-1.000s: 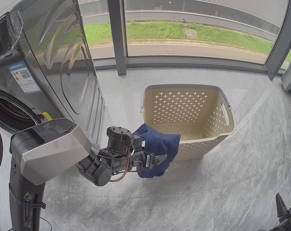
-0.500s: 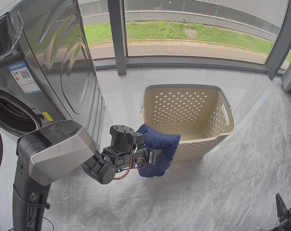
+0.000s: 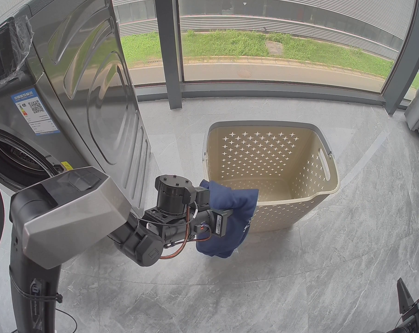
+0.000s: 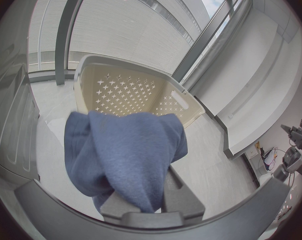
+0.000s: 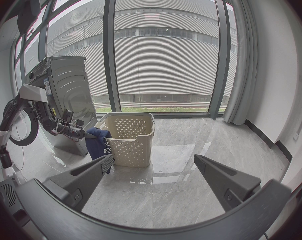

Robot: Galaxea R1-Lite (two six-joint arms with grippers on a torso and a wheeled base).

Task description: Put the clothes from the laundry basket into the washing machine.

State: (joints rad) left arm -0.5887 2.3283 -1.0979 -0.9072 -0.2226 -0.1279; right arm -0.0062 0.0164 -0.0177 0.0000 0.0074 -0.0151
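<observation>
Right now the left gripper (image 3: 224, 224) is clamped on the blue cloth (image 3: 235, 203). The cloth hangs outside the basket (image 3: 283, 203), just beside its near corner on the washer side, and is clear of the floor. The washer (image 3: 94, 93) stands to the basket's left with its door open. The right gripper (image 5: 152, 159), fingers spread and holding nothing, sits well apart from the basket on its near right.

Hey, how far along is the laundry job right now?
Done: the laundry basket looks empty inside. In hand: the left pincer grips a blue garment hanging outside the basket's near corner. Remaining: carrying it to the washing machine and into its open drum, whose contents are hidden. The right pincer is open and empty.
</observation>
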